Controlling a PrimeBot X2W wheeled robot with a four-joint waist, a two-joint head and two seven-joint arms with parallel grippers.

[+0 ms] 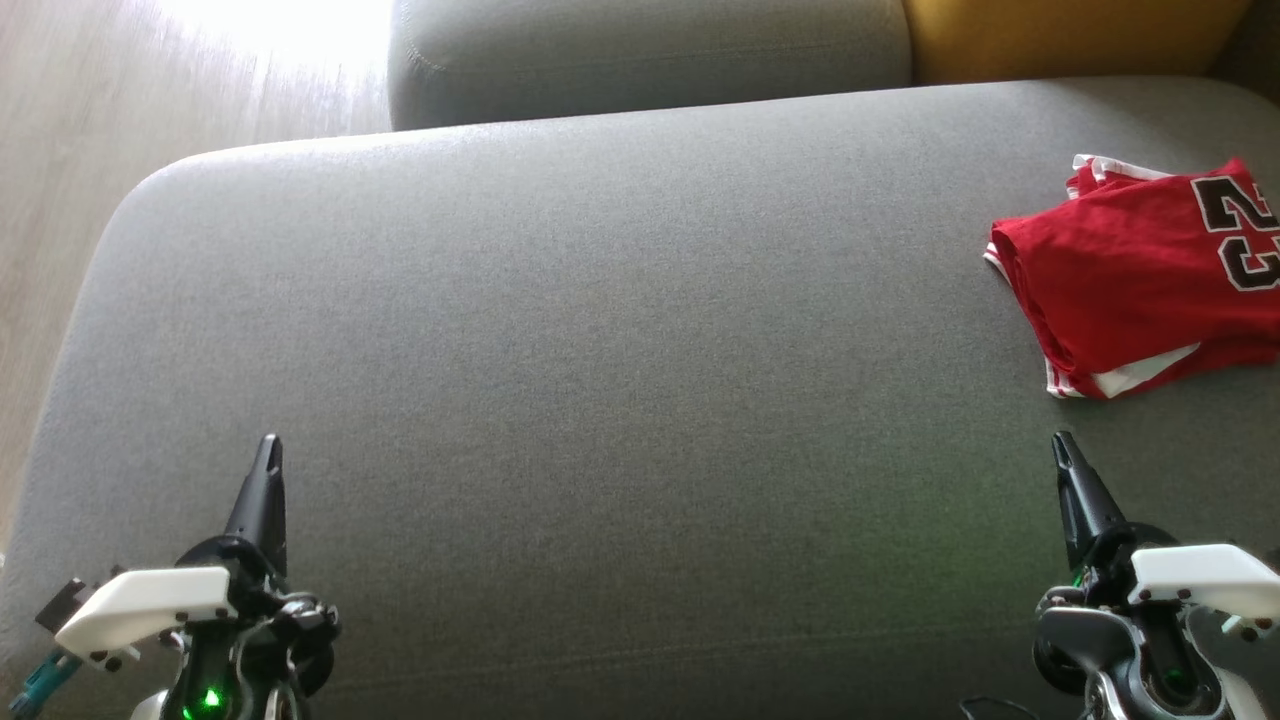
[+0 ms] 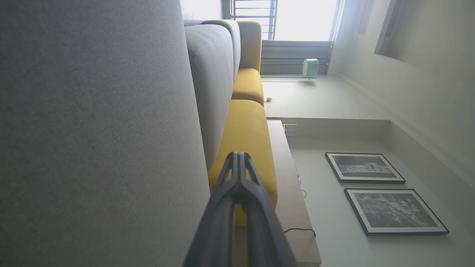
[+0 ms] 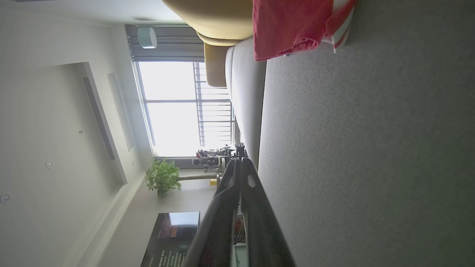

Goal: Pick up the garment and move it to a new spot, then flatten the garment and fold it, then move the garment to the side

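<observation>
The garment [image 1: 1140, 275] is a red jersey with white trim and black numbers. It lies folded at the right edge of the grey sofa seat [image 1: 600, 330]; in the right wrist view its red cloth [image 3: 293, 26] shows at the top. My left gripper [image 1: 268, 445] hovers at the lower left, shut and empty, its fingers [image 2: 238, 163] pressed together. Over at the lower right, my right gripper [image 1: 1062, 442] is also shut and empty, a short way in front of the jersey and apart from it. Its fingers [image 3: 239, 167] meet at the tip.
A grey back cushion [image 1: 650, 55] and a yellow cushion [image 1: 1070, 35] run along the far side of the seat. Wooden floor [image 1: 120, 90] lies to the left. The wrist views show a window [image 3: 178, 107], a potted plant [image 3: 161, 178] and framed pictures [image 2: 371, 168].
</observation>
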